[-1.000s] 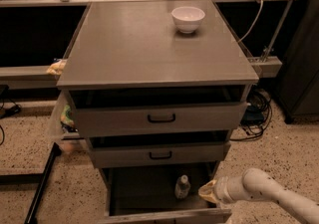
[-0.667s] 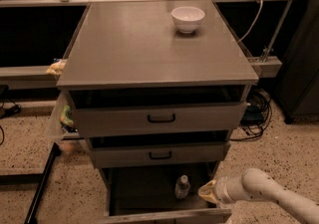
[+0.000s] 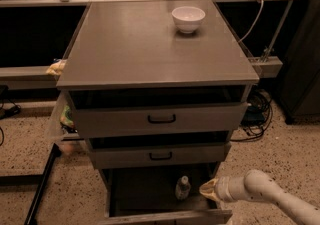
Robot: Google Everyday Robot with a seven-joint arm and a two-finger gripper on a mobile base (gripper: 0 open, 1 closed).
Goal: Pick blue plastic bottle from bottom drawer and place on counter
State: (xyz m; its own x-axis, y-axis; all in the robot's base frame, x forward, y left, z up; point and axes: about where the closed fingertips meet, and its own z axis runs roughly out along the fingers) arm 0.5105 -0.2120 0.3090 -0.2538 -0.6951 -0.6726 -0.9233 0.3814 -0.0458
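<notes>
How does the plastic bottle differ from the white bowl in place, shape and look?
The plastic bottle stands down inside the bottom drawer; the white bowl sits up on the counter. The bottle is tall, narrow and capped; the bowl is wide, low and open. The bottle looks clear; the bowl is solid white. Both are small and upright. The gripper is at the drawer's right side, beside the bottle.
</notes>
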